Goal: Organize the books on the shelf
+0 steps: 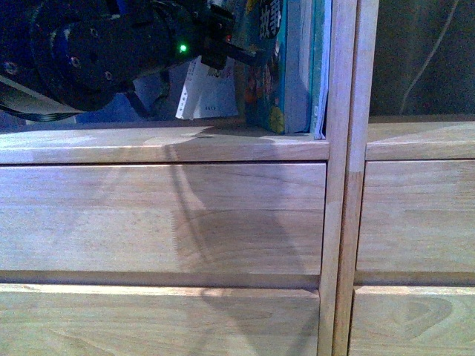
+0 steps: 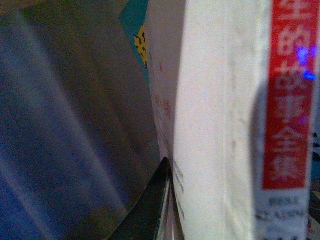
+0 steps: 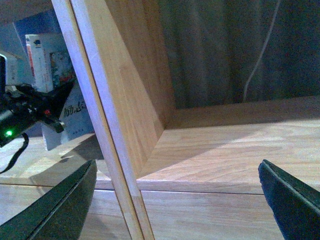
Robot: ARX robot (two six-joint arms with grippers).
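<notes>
My left gripper point(image 1: 217, 53) reaches into the left cubby of the wooden shelf point(image 1: 163, 145) and is shut on the thin paperback book point(image 1: 205, 92), which hangs tilted just above the cubby floor. In the left wrist view its white cover point(image 2: 215, 125) with a red band fills the right half of the picture, and one black finger point(image 2: 148, 212) presses against it. A thick teal book point(image 1: 270, 59) stands upright against a slim teal one point(image 1: 320, 74) by the divider point(image 1: 343, 148). My right gripper point(image 3: 175, 200) is open in front of the neighbouring cubby point(image 3: 235, 150), holding nothing.
Plain drawer fronts point(image 1: 163, 219) lie below the cubbies. A thin pale cable point(image 3: 260, 55) hangs behind the open-backed right cubby. The upright divider point(image 3: 95, 125) stands between my right fingers, close to the left one point(image 3: 60, 205).
</notes>
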